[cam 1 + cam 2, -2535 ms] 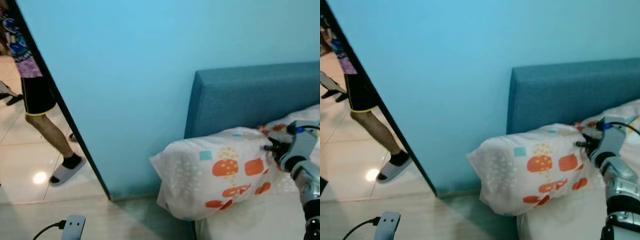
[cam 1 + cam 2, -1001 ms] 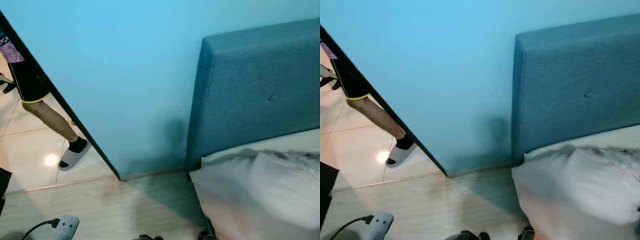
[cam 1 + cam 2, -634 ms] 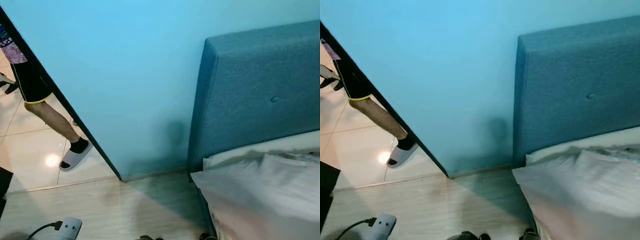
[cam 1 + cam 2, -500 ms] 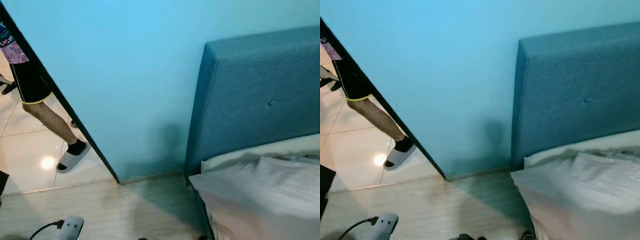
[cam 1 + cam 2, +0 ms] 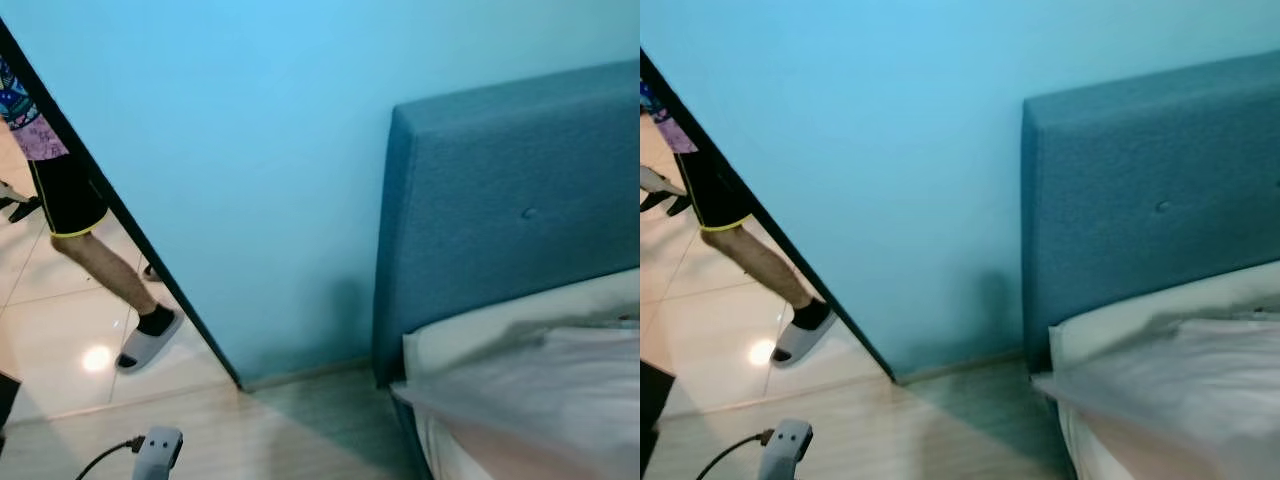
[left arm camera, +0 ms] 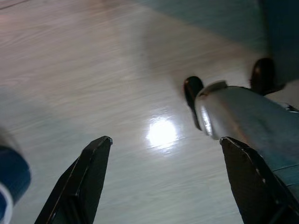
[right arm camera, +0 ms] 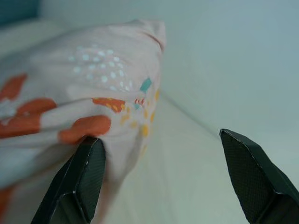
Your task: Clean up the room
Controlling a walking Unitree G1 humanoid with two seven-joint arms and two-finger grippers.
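Observation:
A pillow [image 7: 70, 93], white with orange mushroom prints, lies on the white bed sheet [image 7: 187, 177]. My right gripper [image 7: 161, 139] is open just in front of it, with one finger [image 7: 88, 172] against the pillow's edge. In the eye views a pale, blurred bulk of bedding [image 5: 540, 395] lies on the mattress [image 5: 470, 335] below the blue headboard [image 5: 500, 220]. My left gripper [image 6: 166, 140] hangs open over the wooden floor [image 6: 93, 70], holding nothing.
A blue wall [image 5: 250, 150] runs beside the bed. A person's leg [image 5: 100, 270] in a grey slipper [image 5: 148, 340] stands past the black door frame [image 5: 120, 210]. A pale part of my left arm, with a black cable [image 5: 158, 455], is above the floor. My silver leg [image 6: 243, 121] is beside the left gripper.
2.5 s ago my right gripper was at the patterned pillow propped at the headboard corner; that corner is bare mattress now. The head view has kept shifting, lately tilting up slightly.

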